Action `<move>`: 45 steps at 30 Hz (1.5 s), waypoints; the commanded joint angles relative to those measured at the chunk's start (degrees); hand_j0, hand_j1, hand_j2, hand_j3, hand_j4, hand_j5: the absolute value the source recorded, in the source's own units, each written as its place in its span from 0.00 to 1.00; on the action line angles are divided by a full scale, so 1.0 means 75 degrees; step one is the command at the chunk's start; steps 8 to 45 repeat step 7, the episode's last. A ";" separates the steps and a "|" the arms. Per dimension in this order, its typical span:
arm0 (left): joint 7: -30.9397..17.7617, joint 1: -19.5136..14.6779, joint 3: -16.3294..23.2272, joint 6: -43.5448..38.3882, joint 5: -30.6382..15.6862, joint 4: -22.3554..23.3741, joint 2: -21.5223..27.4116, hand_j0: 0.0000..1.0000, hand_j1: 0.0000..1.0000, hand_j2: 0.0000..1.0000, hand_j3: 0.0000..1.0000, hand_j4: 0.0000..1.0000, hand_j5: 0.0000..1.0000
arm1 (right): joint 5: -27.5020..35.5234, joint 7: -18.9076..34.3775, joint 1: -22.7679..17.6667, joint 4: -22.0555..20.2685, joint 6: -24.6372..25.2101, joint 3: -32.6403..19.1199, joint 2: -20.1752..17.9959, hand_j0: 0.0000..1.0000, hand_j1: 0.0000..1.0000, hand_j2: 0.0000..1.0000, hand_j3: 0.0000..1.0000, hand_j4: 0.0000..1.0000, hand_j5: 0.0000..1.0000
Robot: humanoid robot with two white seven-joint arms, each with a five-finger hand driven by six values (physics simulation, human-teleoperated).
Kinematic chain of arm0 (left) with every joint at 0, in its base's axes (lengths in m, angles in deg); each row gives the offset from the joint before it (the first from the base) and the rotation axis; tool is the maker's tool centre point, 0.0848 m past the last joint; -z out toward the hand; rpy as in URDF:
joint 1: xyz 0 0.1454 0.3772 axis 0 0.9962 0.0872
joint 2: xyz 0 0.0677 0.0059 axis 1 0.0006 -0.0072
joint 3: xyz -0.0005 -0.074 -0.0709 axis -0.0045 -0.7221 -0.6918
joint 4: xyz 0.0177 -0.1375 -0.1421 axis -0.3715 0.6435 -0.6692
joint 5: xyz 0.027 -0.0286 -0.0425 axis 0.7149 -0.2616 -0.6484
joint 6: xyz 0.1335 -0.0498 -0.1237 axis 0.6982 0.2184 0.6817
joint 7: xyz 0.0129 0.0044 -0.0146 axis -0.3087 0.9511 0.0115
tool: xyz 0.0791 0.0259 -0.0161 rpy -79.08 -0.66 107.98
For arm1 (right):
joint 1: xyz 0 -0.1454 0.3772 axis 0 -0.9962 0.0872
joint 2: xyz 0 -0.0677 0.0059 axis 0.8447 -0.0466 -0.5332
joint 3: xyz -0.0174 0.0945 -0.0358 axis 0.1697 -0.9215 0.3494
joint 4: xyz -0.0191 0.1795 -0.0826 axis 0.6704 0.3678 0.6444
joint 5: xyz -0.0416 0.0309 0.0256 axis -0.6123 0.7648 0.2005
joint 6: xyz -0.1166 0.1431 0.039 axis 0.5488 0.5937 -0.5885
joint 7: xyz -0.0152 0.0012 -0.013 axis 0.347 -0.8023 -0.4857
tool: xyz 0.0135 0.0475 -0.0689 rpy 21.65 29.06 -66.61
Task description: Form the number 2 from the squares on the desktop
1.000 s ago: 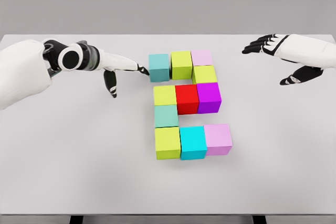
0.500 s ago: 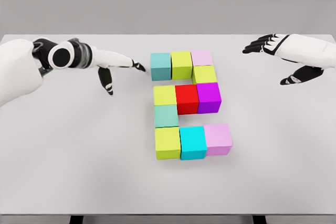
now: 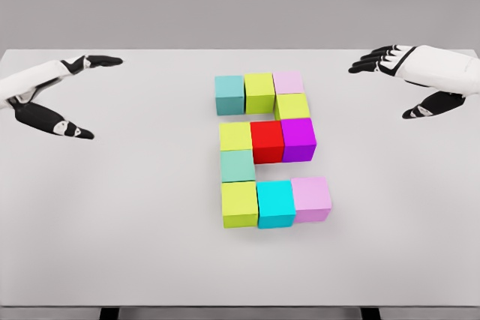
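On my feed the white bench [image 3: 112,245] fills most of the view, and eleven cubes sit on it near the middle, packed into the shape of a 2.

Nearest me is the bottom row: a lime cube [image 3: 239,204] on the left, a cyan cube [image 3: 275,203] touching it, and a lilac cube [image 3: 311,198] touching that on the right. Just behind the lime one stands a mint cube [image 3: 238,165], forming the lower left upright.

Behind it I see the middle row: a yellow cube [image 3: 235,136], a red cube [image 3: 266,141] and a purple cube [image 3: 298,139], all side by side and touching.

Behind the purple one is an olive cube [image 3: 292,106], the upper right upright. The far row runs from a teal cube [image 3: 229,94] on the left, through a green cube [image 3: 259,91], to a pink cube [image 3: 288,82] on the right; the teal one sits a hair nearer me than its neighbours, with a faint seam beside it.

The left robot hand [image 3: 56,95] hovers at the left edge, well apart from the cubes, fingers spread and thumb hanging low, holding nothing. The right robot hand [image 3: 409,80] hovers at the far right, also well apart, fingers stretched toward the middle, thumb down, empty too.
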 commanded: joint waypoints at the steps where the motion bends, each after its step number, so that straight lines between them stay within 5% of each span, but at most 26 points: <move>1: 0.0002 0.0000 -0.0257 0.0064 -0.0149 -0.0021 0.0084 1.00 1.00 1.00 1.00 1.00 1.00 | 0.0056 -0.0004 0.0000 -0.0002 0.0023 -0.0010 -0.0008 1.00 1.00 1.00 1.00 1.00 1.00; 45: 0.0002 0.0258 -0.0199 0.0064 0.0168 -0.0021 0.0014 1.00 1.00 1.00 1.00 1.00 1.00 | 0.0056 -0.0004 0.0000 0.0010 0.0023 -0.0022 -0.0008 1.00 1.00 1.00 1.00 1.00 1.00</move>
